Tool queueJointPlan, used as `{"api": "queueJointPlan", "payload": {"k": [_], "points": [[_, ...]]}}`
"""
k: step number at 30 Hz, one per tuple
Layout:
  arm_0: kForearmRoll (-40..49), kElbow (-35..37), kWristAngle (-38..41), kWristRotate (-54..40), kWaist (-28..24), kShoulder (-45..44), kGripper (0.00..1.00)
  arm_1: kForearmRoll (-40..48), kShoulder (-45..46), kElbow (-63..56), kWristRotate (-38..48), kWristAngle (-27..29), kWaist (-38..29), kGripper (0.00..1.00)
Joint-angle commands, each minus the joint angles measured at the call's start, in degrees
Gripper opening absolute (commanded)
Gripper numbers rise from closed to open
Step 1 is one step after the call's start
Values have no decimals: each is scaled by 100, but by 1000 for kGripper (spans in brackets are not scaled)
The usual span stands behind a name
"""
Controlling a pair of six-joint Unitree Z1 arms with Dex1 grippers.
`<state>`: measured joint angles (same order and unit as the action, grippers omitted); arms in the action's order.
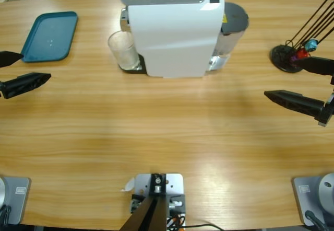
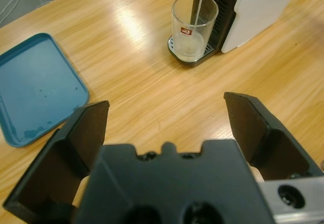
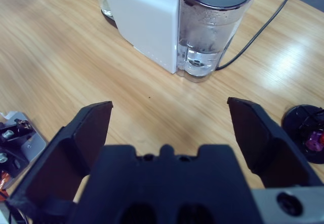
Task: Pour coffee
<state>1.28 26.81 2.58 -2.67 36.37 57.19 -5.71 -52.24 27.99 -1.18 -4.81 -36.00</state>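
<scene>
At the table's far middle stands one white coffee machine (image 1: 175,32), spout end toward the teal tray (image 1: 49,36), one upright glass (image 1: 123,49) on its drip tray. Only the left wrist view shows a pale stream (image 2: 197,3) entering it. Left gripper (image 1: 10,72) and right gripper (image 1: 308,82) hang wide apart, empty.

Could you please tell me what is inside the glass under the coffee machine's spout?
A thin pale stream falls into the glass, with shallow whitish liquid at its bottom. The coffee machine hides whatever lies behind it.
</scene>
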Motion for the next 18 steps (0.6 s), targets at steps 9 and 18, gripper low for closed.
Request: {"api": "queueJointPlan", "payload": {"k": [9, 18], "points": [[-23, -247, 552, -190, 51, 6, 996, 44, -165, -189, -57, -55, -74, 1000], [-40, -247, 559, -208, 49, 111, 996, 54, -172, -197, -56, -55, -74, 1000]]}}
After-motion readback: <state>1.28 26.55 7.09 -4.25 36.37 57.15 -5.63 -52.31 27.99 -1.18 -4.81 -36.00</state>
